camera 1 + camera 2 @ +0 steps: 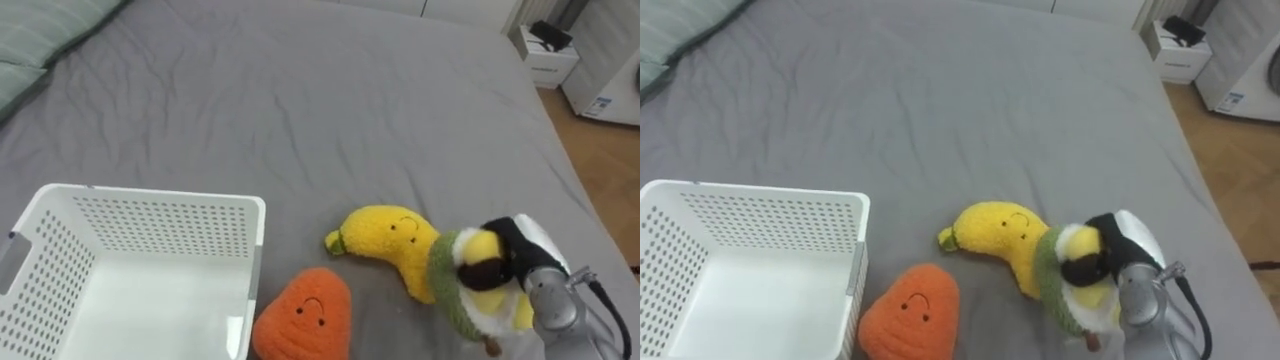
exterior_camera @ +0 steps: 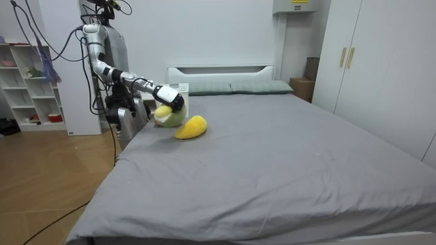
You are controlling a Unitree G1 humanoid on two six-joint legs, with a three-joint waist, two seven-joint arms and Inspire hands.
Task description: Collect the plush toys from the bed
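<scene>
Right hand (image 1: 520, 250) curled round green-yellow plush (image 1: 450, 290) — just beside banana plush (image 1: 390, 240), orange plush (image 1: 305, 315) beside white basket (image 1: 150, 215), grey bed (image 1: 350, 100)

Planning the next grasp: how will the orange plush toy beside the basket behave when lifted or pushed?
The orange plush toy looks fuzzy and stuffed, so probably soft, light and squashy when gripped. Lying flat on the grey sheet, it should drag or slide rather than roll. It seems unlikely to break.

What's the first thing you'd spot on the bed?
The robot's right hand grips a green-and-yellow plush toy at the eye view's lower right. Beside it on the grey bed lie a smiling banana plush and a carrot plush, next to a white basket.
</scene>
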